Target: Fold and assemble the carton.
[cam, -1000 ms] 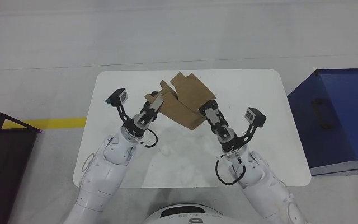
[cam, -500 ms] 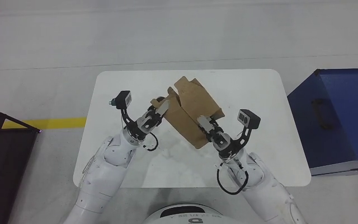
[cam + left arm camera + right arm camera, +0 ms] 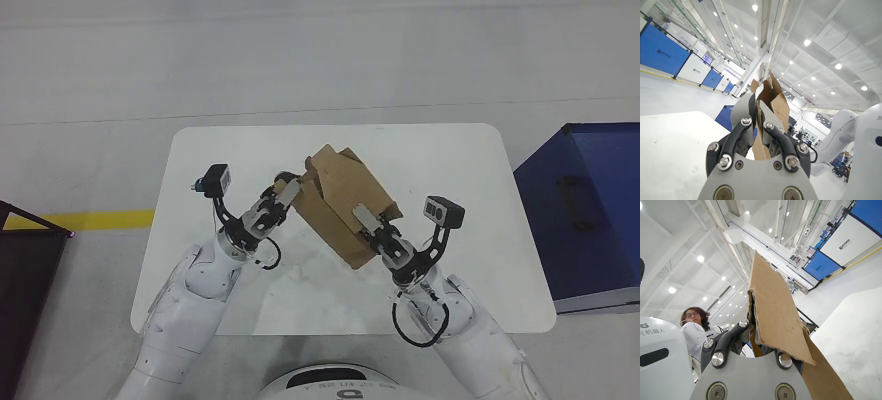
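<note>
— Starting with the carton (image 3: 340, 200): how does it look?
— It's plain brown corrugated cardboard, only half-formed. From above it is a tilted, partly opened shell with loose flaps sticking out at its far end. It sits over the middle of the white table (image 3: 450, 170), between the two arms. I can't tell whether its low corner touches the tabletop.
— And the left gripper (image 3: 285, 188)?
— It's at the carton's left edge. In the left wrist view its fingers (image 3: 742, 113) are drawn nearly together, pinching a thin flap of the carton (image 3: 778, 102). Torn-edged flaps rise beyond them.
— The right gripper (image 3: 365, 218)?
— That one is at the near right corner. In the right wrist view a cardboard edge runs down between its fingers (image 3: 738, 330) and is clamped there. A broad, ragged-edged panel of the carton (image 3: 772, 313) covers the far finger.
— What about the table?
— It's white with rounded corners, and the left wrist view shows a few faint scuffs.
— And the room?
— The floor is pale grey with a yellow stripe (image 3: 100, 218) on the left. A blue box (image 3: 590, 215) with a dark handle stands beside the table's right end. The ceiling is high and white with round lights (image 3: 807, 42), and blue-and-white partition panels (image 3: 662, 55) line the hall.
</note>
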`<state>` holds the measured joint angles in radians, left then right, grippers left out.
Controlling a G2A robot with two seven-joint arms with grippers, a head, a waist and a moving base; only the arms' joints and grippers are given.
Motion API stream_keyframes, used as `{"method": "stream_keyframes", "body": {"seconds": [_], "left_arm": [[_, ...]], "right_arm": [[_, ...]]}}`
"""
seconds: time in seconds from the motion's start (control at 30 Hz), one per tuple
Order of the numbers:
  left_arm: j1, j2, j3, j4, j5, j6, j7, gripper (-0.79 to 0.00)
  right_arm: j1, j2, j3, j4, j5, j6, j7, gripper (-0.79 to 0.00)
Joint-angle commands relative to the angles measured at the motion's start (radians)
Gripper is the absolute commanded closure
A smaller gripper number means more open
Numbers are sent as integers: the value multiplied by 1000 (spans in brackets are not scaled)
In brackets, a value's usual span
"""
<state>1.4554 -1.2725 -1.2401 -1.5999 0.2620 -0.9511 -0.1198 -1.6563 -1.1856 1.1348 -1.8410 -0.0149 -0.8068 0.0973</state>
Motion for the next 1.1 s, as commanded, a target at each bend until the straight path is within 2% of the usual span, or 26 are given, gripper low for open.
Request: {"method": "stream_keyframes", "body": {"seconds": [0.0,0.13,0.27,0.33,0.4,0.67,0.8,1.07], "left_arm": [[11,2,-12,-4,19,-23,15,-785],[35,6,-8,-19,18,-61,2,-785],[26,13,5,-7,51,-58,-66,-785],[9,12,0,5,111,-27,-71,-785],[-6,8,1,9,172,10,-44,-785],[-29,1,9,37,277,31,44,-785],[-20,2,-1,45,285,39,82,-785],[19,7,-43,32,239,42,145,-785]], "right_arm": [[2,0,6,6,54,2,-4,0],[9,0,17,15,119,6,9,0],[17,-1,-3,7,159,6,47,0],[19,-3,-25,-1,193,9,74,0],[20,-3,-50,-9,241,17,113,0],[13,3,-86,-17,401,44,258,0],[19,5,-62,-11,391,17,276,0],[18,4,-67,-13,400,29,273,0]]}}
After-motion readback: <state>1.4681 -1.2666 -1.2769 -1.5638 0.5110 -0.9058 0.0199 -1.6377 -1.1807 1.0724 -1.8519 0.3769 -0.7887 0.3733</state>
